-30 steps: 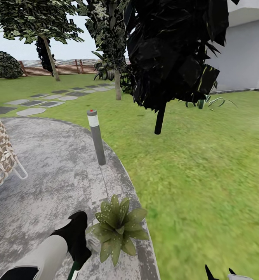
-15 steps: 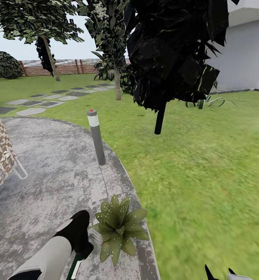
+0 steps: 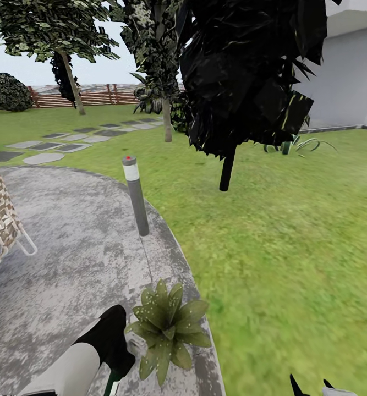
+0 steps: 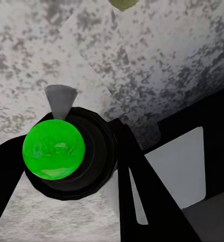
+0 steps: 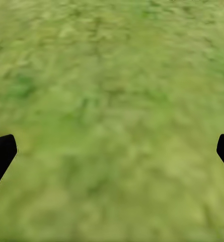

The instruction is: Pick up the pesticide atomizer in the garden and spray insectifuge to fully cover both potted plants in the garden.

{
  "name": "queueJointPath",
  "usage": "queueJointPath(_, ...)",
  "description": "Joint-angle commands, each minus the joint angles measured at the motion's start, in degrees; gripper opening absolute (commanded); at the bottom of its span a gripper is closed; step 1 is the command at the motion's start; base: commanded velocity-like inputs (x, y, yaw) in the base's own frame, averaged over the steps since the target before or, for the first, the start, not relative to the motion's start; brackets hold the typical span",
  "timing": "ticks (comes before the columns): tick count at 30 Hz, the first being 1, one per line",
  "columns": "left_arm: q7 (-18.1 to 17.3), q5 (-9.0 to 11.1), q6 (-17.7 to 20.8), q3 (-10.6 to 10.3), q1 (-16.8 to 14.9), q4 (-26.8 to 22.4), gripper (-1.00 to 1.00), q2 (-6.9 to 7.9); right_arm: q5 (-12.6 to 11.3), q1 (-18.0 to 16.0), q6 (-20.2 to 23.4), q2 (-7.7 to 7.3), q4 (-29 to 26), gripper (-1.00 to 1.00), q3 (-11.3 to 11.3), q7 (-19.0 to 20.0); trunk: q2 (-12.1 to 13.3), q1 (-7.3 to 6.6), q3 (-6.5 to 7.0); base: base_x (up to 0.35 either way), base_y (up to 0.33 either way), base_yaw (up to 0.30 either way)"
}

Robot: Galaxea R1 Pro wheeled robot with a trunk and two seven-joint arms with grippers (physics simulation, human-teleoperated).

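Left gripper [image 3: 117, 357] clamped round atomizer [image 4: 54, 148], bottle hanging below it. Plant [image 3: 166, 327] just beside it, on patio [image 3: 56, 264] edge. Nozzle looks, maybe, aimed at plant. Keep it there, spray all leaves. Right gripper [image 5: 112, 151] spread wide, nothing in it, over grass

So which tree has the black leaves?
The closest tree, on the lawn right of the bollard. Its crown and thin trunk look black; the trees behind it have green, speckled leaves.
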Motion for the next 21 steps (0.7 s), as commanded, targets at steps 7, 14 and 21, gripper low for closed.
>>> queueJointPath(7,-0.38,-0.58,0.22,0.34,0.02,-0.20,-1.00,-0.11,0.24,-0.09,-0.22,0.03,-0.02,1.00,-0.48,0.47,-0.02,-0.01,-0.05,0.001,0.000,0.248)
queueJointPath(14,-0.28,-0.64,0.15,0.16,0.10,0.47,-1.00,0.12,0.24,-0.09,-0.22,0.03,-0.02,1.00,-0.48,0.47,-0.02,-0.01,-0.05,0.000,-0.031,0.278)
queueJointPath(21,-0.28,-0.58,0.14,0.26,0.11,0.30,-1.00,-0.10,0.24,-0.09,-0.22,0.03,-0.02,1.00,-0.48,0.47,-0.02,-0.01,-0.05,0.000,-0.253,0.094)
